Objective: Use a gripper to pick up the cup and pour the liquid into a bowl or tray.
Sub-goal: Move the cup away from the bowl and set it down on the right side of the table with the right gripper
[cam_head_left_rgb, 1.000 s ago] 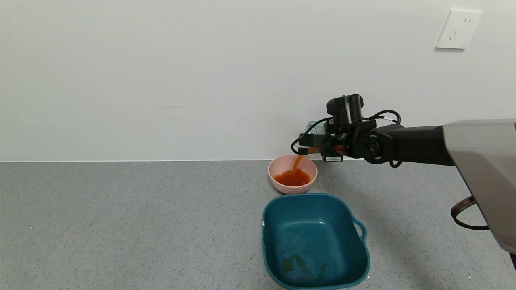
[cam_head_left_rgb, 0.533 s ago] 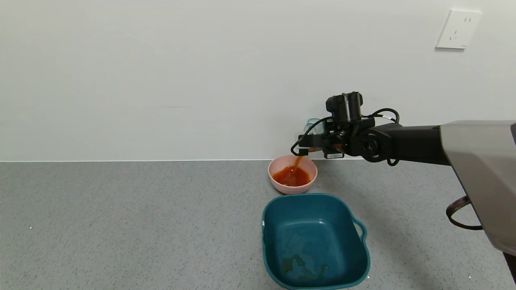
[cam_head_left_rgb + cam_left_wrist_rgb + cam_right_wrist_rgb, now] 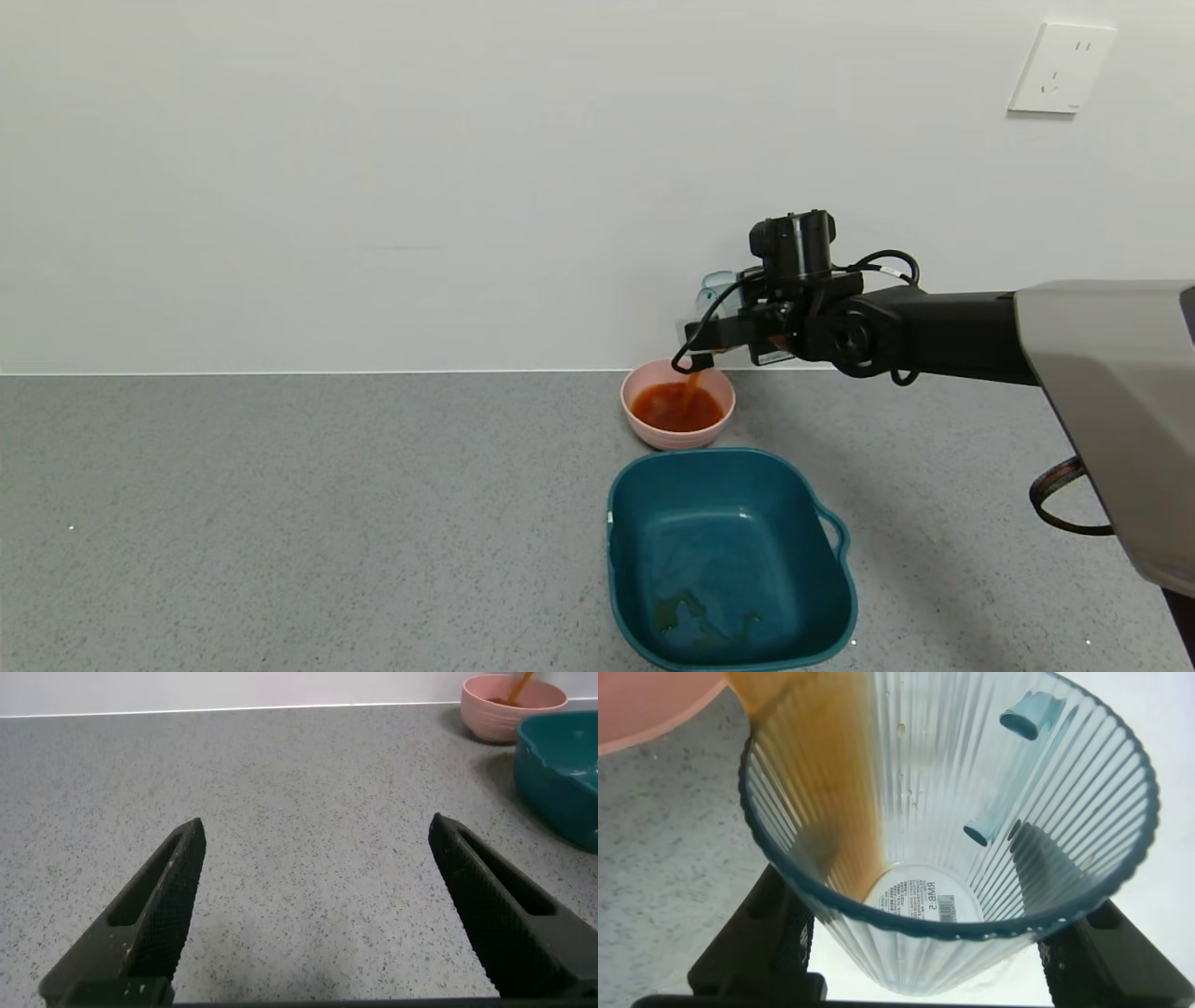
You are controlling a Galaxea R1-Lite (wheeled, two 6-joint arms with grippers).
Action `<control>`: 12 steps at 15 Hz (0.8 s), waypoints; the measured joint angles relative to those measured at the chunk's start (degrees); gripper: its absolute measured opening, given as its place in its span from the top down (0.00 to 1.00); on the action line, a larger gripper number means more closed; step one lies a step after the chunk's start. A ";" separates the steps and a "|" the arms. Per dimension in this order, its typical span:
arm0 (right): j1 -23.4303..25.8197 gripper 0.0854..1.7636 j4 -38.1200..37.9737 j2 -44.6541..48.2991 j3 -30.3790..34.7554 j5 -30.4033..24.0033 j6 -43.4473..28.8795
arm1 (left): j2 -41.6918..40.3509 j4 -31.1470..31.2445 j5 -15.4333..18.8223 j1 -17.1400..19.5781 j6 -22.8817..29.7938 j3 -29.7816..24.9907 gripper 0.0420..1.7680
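Note:
My right gripper (image 3: 714, 334) is shut on the ribbed pale blue-green cup (image 3: 717, 285) and holds it tipped far over, above the back of the pink bowl (image 3: 653, 430). A thin stream of red-orange liquid (image 3: 694, 381) falls from the cup into the bowl, which holds a red-orange pool. In the right wrist view the cup (image 3: 1036, 812) fills the frame between the fingers (image 3: 771, 933), with only an orange film down one side. My left gripper (image 3: 318, 915) is open and empty over bare counter, out of the head view.
A larger teal squarish tray (image 3: 840, 597) with a handle stands just in front of the pink bowl; it also shows in the left wrist view (image 3: 561, 775) beside the bowl (image 3: 486, 719). A white wall with an outlet (image 3: 1061, 68) runs behind the grey speckled counter.
The right gripper has tipped the cup further and shifted slightly left. The stream has thinned and the pool in the pink bowl has risen.

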State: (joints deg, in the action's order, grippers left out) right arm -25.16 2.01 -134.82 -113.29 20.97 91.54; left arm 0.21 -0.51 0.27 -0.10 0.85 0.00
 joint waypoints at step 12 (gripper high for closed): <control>-1.77 0.25 8.46 -1.07 -0.07 3.23 13.95 | 0.00 0.00 0.00 0.00 0.00 0.00 0.03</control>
State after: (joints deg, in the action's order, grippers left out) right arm -26.93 10.47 -135.89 -113.36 24.20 105.49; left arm 0.21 -0.51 0.27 -0.10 0.85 0.00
